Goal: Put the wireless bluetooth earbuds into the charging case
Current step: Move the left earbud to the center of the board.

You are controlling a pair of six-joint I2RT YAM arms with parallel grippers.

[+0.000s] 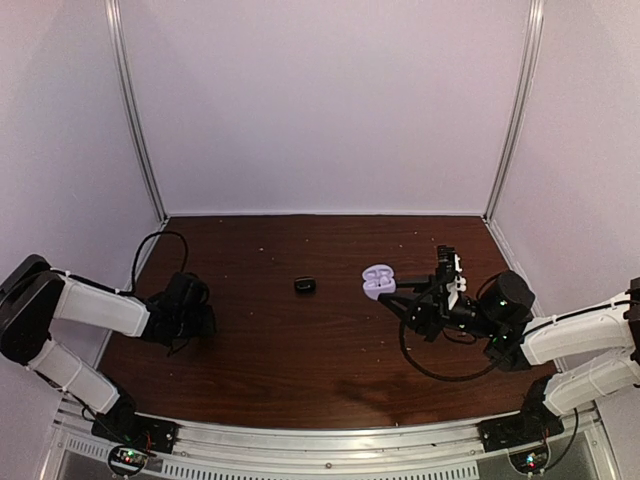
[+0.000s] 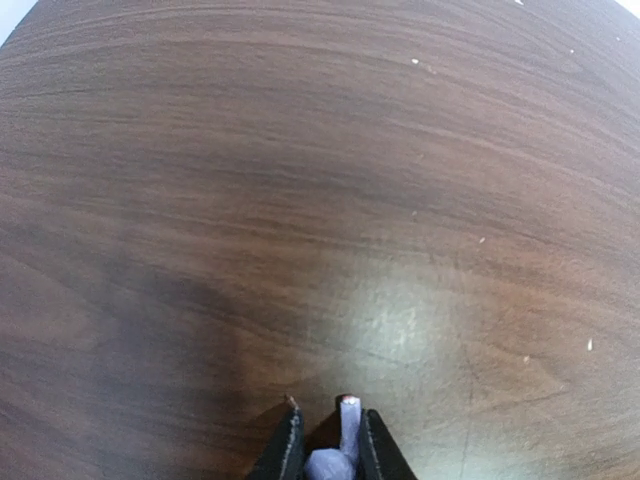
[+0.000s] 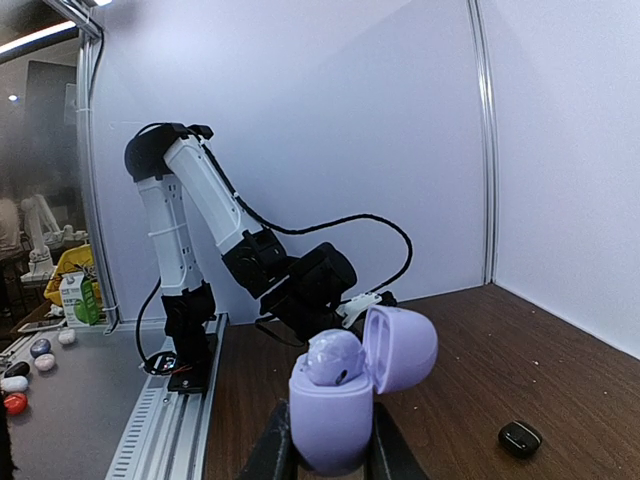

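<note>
The lavender charging case [image 3: 330,420] stands upright and open, and my right gripper [image 3: 328,432] is shut on its lower half. Its lid [image 3: 402,348] hangs open to the right. One earbud [image 3: 333,357] sits in the case's mouth. From above, the case [image 1: 378,282] is right of the table's centre, at the tip of my right gripper [image 1: 392,295]. A second earbud [image 2: 332,465] lies between the fingers of my left gripper [image 2: 331,415], which is shut on it with the stem [image 2: 349,422] pointing forward, just above the wood. That left gripper [image 1: 195,320] points down at the table's left side.
A small black oval object [image 1: 305,286] lies on the dark wooden table [image 1: 300,350] left of the case, also seen as the oval [image 3: 521,437]. White walls close in the back and both sides. Cables trail from both wrists.
</note>
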